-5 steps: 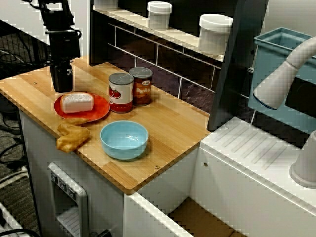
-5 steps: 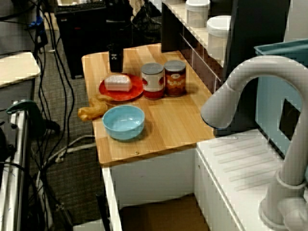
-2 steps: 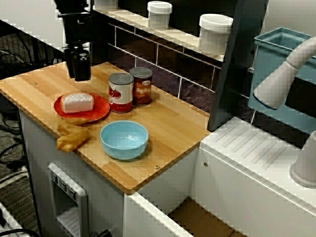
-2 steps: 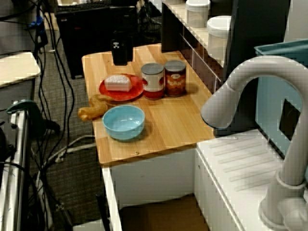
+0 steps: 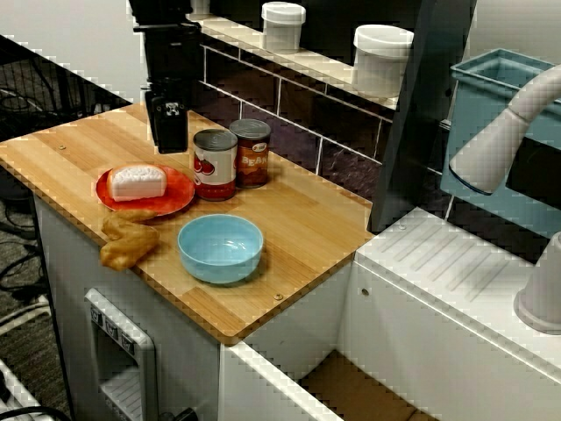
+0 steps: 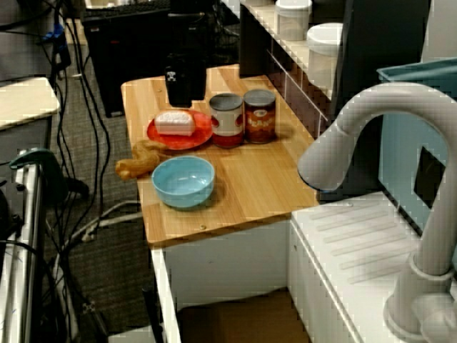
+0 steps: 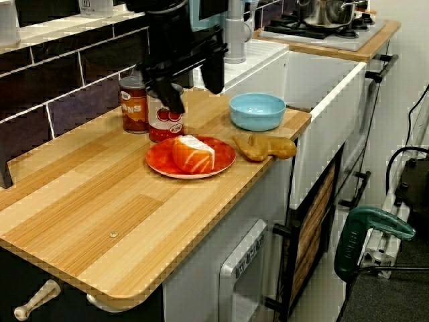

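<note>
My black gripper (image 5: 168, 132) hangs above the wooden counter (image 5: 298, 219), just behind the red plate (image 5: 175, 195) and left of the tomato can (image 5: 215, 164). In the low view from the counter's far end the gripper (image 7: 192, 86) is open, its two fingers (image 7: 169, 96) spread wide with nothing between them. A pale salmon-like wedge (image 7: 193, 153) lies on the plate (image 7: 164, 164). A second, brown-labelled can (image 5: 252, 152) stands beside the tomato can. In the view from the sink end the gripper (image 6: 178, 87) hovers over the plate's back edge.
A light blue bowl (image 5: 221, 247) and a golden pastry piece (image 5: 127, 241) sit near the counter's front edge. White jars (image 5: 381, 58) stand on the shelf above the tiled back wall. A grey faucet (image 6: 371, 143) and white sink top lie to the right.
The gripper has risen from the counter's left part and travelled right along the back, from beside the plate to close by the tomato can. Nothing on the counter moved.
</note>
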You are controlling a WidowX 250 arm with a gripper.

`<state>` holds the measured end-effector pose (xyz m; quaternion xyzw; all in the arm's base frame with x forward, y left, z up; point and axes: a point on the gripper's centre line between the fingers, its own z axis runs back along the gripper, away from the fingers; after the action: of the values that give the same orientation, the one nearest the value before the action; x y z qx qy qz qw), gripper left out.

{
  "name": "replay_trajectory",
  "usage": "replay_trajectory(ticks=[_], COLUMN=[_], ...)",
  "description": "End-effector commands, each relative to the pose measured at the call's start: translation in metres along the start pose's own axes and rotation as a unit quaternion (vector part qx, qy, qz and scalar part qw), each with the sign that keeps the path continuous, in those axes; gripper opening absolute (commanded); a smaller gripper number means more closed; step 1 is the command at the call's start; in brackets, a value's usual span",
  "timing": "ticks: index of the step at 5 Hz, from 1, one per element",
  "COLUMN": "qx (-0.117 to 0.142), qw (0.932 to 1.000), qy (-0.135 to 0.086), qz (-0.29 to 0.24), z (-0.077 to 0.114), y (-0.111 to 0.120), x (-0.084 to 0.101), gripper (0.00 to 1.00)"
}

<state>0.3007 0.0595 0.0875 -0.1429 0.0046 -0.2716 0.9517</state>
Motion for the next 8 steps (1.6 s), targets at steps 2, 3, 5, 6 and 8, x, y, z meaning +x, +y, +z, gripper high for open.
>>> replay_trajectory(ticks=[2,3,5,6,8], qx=[0.043,0.052,0.062,0.068,0.082], qw=[0.9939,0.9916,0.9895,0.9884,0.9867], qy=[0.005,0.017,0.025,0.033,0.041], qz=[-0.101,-0.117,-0.128,-0.132,-0.134], z=[0.000,-0.009,-0.018,-0.025,-0.037], y=[-0.036,-0.042,-0.046,-0.047,-0.046], x=[-0.005,-0.015,-0.029,-0.031,-0.032], gripper=[1.00,1.00,1.00,0.89,0.00])
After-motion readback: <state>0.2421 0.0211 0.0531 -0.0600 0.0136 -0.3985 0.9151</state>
